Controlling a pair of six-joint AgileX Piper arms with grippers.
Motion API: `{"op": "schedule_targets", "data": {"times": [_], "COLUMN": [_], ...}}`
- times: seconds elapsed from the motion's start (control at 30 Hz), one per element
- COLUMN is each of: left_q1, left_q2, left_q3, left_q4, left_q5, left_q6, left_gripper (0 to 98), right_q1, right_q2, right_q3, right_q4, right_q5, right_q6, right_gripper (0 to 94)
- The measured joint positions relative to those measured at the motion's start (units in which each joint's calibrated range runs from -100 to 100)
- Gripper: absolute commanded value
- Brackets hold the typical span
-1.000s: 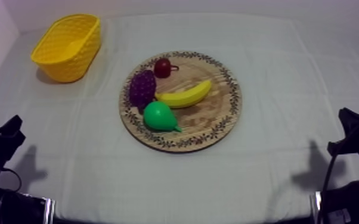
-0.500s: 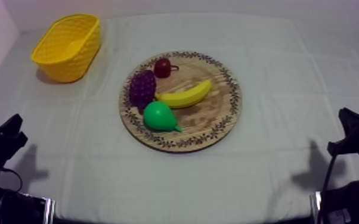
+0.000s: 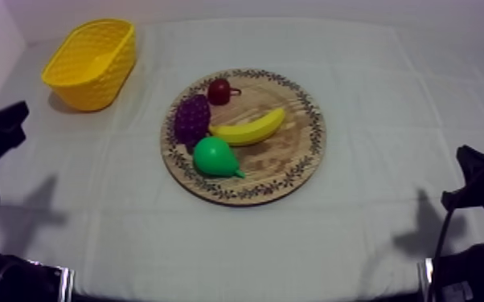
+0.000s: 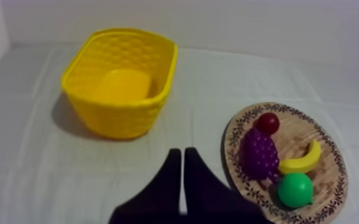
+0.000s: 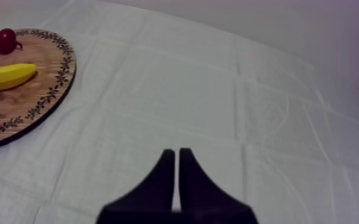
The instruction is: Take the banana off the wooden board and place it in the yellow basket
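The yellow banana lies across the middle of the round wooden board, to the right of the grapes and behind the pear. The yellow basket stands upright at the table's far left. My left gripper hangs at the left edge, short of the basket and well left of the board. Its fingers lie together, shut on nothing, and in the left wrist view the left gripper points between the basket and the board, with the banana off to the side. My right gripper is shut and rests at the right side.
Purple grapes, a green pear and a small red fruit share the board with the banana. Bare cloth runs between the board and the basket, and all round the right arm.
My left arm has lifted from its low spot at the lower left and moved up the left edge toward the basket. The right arm and the fruit have not moved.
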Motion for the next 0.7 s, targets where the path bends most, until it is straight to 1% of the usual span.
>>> {"op": "schedule_targets", "data": {"times": [0.1,0.17,0.27,0.4,0.47,0.57,0.63,0.7], "left_q1": [0.4,-0.1,-0.7,-1.7,-2.7,-4.0,-4.1,-3.8], "left_q2": [6.9,11.7,18.5,27.6,32.4,39.1,43.8,48.0], "left_q3": [-7.1,-11.8,-19.0,-28.4,-33.1,-39.8,-44.3,-49.3], "left_q4": [0.02,0.78,3.21,5.58,7.43,9.66,10.65,10.93], "left_q5": [2.0,3.8,6.2,8.0,9.2,12.3,14.2,16.1], "left_q6": [-1.6,-2.8,-5.4,-9.4,-11.6,-14.9,-16.8,-18.7], "left_gripper": [0.1,0.1,0.1,0.1,0.1,0.1,0.1,0.1], "right_q1": [0.0,0.0,0.0,0.0,0.0,0.0,0.0,0.0], "right_q2": [0.0,0.0,0.0,0.0,0.0,0.0,0.0,0.0], "right_q3": [0.0,0.0,0.0,0.0,0.0,0.0,0.0,0.0], "right_q4": [0.0,0.0,0.0,0.0,0.0,0.0,0.0,0.0], "right_q5": [0.0,0.0,-0.2,-0.1,-0.1,-0.1,0.0,0.0], "right_q6": [0.0,0.0,0.0,0.0,0.0,0.0,0.0,0.0], "right_gripper": [0.4,0.4,0.4,0.4,0.4,0.4,0.4,0.4]}}
